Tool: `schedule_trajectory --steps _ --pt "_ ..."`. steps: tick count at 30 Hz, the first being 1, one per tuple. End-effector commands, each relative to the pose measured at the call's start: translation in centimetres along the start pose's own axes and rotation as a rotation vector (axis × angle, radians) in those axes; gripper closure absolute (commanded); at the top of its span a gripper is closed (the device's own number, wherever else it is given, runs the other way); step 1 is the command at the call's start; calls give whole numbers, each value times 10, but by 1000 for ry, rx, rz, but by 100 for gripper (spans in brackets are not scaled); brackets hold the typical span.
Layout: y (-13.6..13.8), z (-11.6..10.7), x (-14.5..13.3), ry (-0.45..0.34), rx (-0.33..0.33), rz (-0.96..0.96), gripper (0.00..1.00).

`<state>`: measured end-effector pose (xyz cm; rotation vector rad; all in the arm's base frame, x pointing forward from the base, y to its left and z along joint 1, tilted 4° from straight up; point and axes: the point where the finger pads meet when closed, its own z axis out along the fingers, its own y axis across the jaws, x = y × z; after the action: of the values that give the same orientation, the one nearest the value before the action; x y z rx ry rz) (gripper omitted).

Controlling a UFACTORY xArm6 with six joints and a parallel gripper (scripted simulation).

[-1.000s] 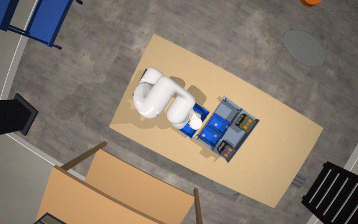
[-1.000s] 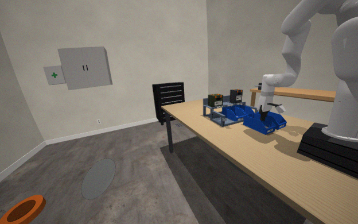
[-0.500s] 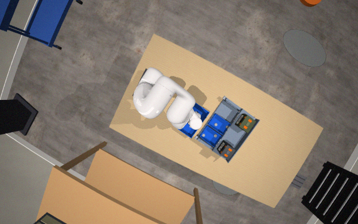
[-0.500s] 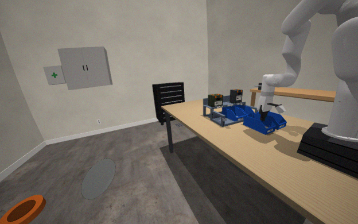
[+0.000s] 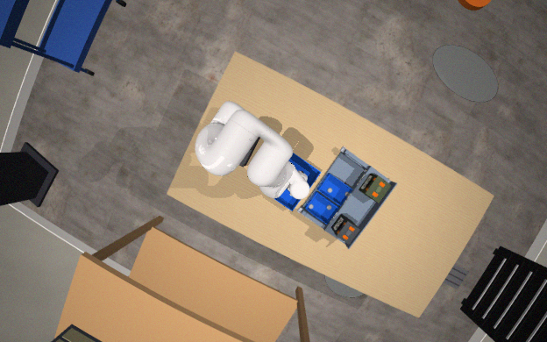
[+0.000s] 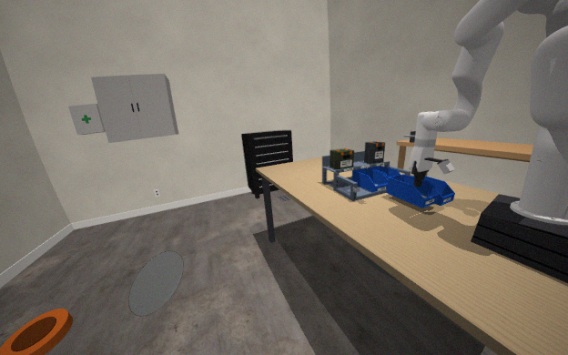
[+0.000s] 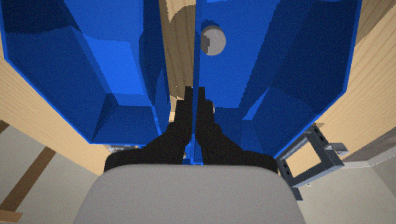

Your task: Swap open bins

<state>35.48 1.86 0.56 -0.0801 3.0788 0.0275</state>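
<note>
Pinching the thin inner side wall [image 7: 196, 60] of the loaded open bin [image 5: 309, 167] [image 6: 406, 193] [image 7: 240, 65], the xArm gripper [image 6: 419, 184] [image 7: 194, 98] is standing over the wooden table top [image 5: 408, 219] [image 6: 315, 187] [image 7: 377, 75], one dark finger inside the bin and the other outside. The bin is hanging just above the table beside the empty bin [image 5: 290, 202] [image 6: 445, 195] [image 7: 115, 65], while its intended place [image 5: 348, 168] is lying vacant on the grey shelf [image 5: 358, 208] [image 6: 353, 193] [image 7: 327, 150]. The walls are looking stiff and smooth, like plastic, and the load is probably staying modest; yet a single-wall hold is inviting a roll toward the heavier side, with loose parts sliding. A grip near the middle of that wall's length, by balance, is promising the most level lift.

The wrist view is revealing what the others are barely offering: a round grey part [image 7: 215, 41] on the bin's floor and the narrow gap between the two bins. The overhead view is showing the vacant place beside two shelved blue bins, but the arm is covering the fingers. The exterior view is giving the low fronts and labels; any clearance beneath the bin is, in fairness, remaining too small to judge there.
</note>
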Motion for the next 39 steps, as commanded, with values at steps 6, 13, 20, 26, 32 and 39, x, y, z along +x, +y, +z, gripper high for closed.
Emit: schedule_trajectory --steps 6,13,20,26,32,39 --pt "0 -11 -1 -3 0 0 100" --pt "0 -11 -1 -3 0 0 100" --pt "6 -11 -1 -3 0 0 100" --pt "35 -10 1 -3 0 0 100" --pt "79 -9 5 -3 0 -1 100" --pt "126 -8 8 -3 0 -1 100"
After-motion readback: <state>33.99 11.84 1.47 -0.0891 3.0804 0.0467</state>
